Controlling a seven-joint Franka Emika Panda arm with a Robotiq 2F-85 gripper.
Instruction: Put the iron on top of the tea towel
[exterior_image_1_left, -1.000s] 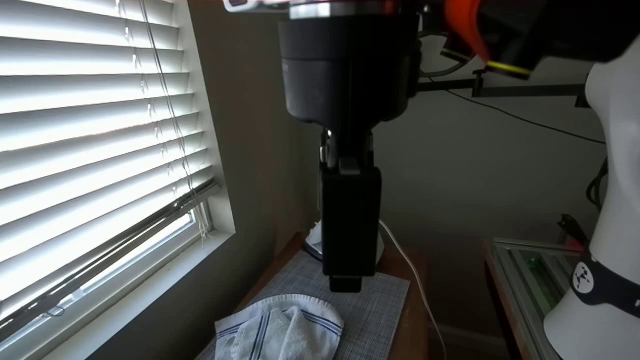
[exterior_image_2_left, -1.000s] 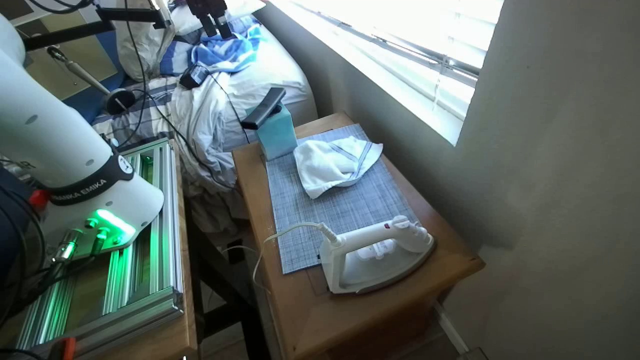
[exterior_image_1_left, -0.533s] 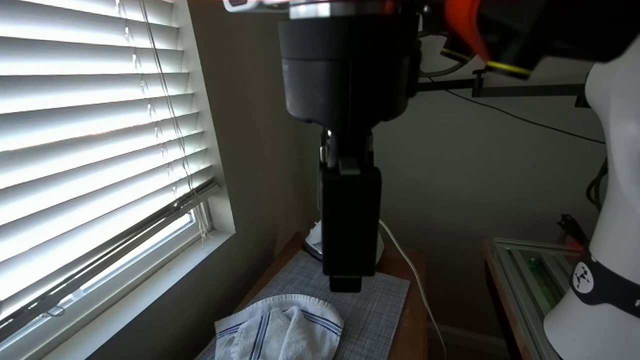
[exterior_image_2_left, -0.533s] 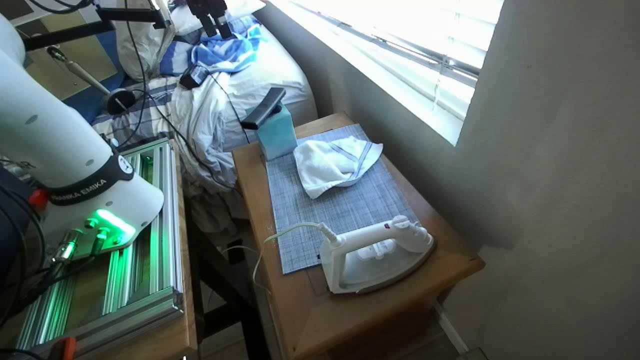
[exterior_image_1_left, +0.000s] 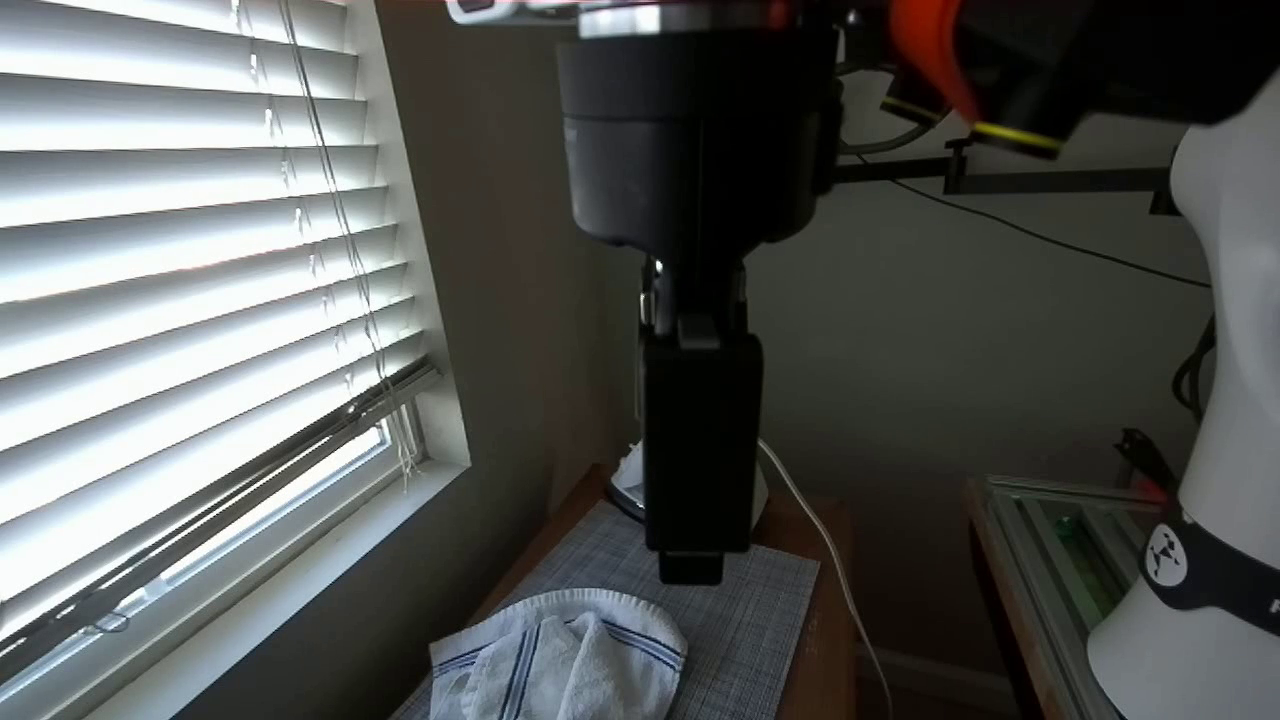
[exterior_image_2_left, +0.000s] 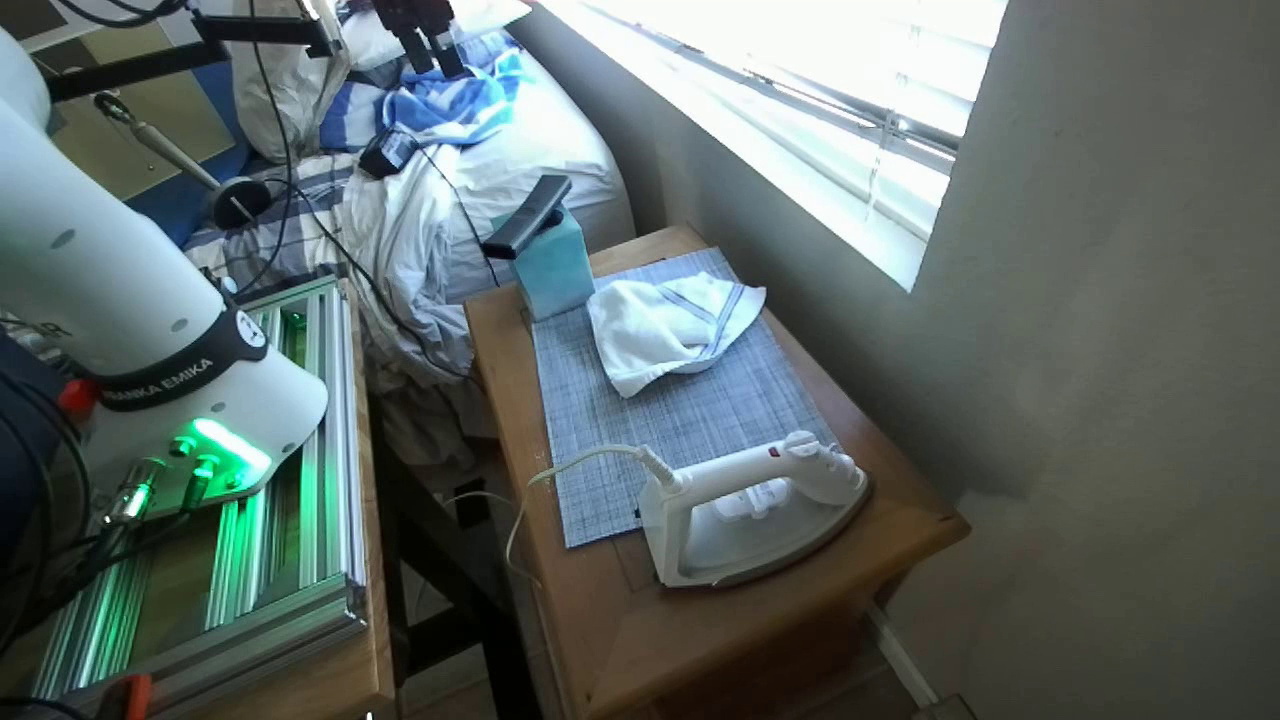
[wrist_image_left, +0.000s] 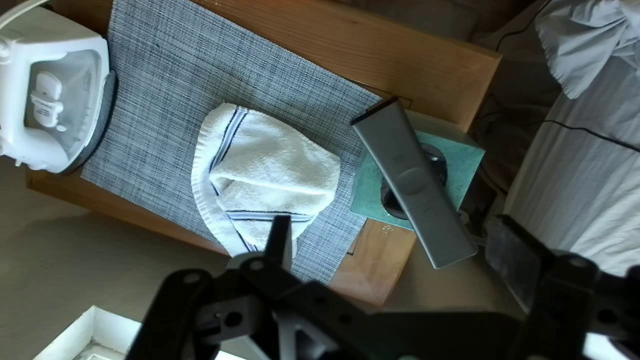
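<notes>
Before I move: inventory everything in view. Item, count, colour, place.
table: 1, brown, near bed
placemat: 1, blue-grey, on table
iron: 1, white, table end away from bed
cord: 1, white, from iron off table
tea towel: 1, white with blue stripes, rumpled on placemat
box: 1, teal, table's bed end
remote: 1, grey, across box
bed: 1, white-and-blue, beyond table
window blinds: 1, white, above table level
arm: 1, white, on metal frame
gripper: 1, black, midair, jaws apart
</notes>
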